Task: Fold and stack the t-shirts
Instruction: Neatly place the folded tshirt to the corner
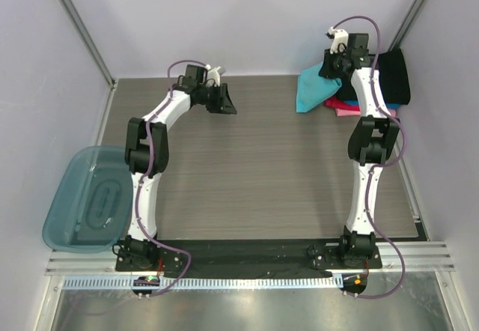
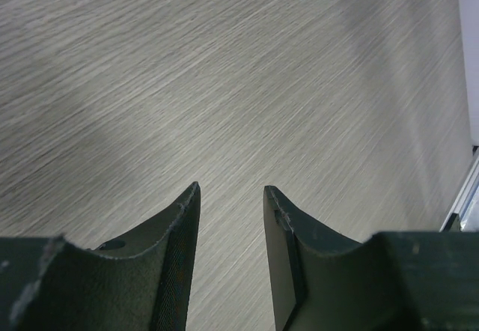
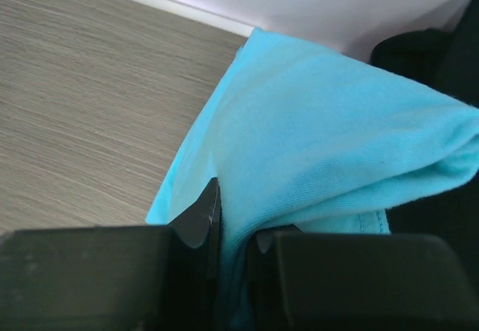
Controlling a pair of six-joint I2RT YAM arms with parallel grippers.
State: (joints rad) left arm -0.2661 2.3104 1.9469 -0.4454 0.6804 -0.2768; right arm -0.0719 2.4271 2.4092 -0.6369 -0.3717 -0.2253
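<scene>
From above, the bright turquoise cloth t-shirt [image 1: 313, 91] hangs from the right gripper near the far right corner of the grey wood-grain table [image 1: 262, 174]. It is draped against a black folded shirt [image 1: 393, 76] and a pink folded shirt [image 1: 346, 109]. The right gripper [image 1: 337, 63] sits at its far edge. The left gripper [image 1: 221, 100] hovers well apart, a little left of centre towards the far side. A translucent blue-grey plastic bin [image 1: 82, 200] overhangs the table's left side.

In the left wrist view, the fingers stand about half apart over bare table, holding nothing.

In the right wrist view, the jaws are nearly closed, pinching a fold of the turquoise cloth, which tents up from them.

The pinch looks thin and bunched, so a quick pull could let the cloth slip free. A pull could also drag the pile beside it out of order. With only one corner held, the shirt would likely bunch rather than spread flat.
</scene>
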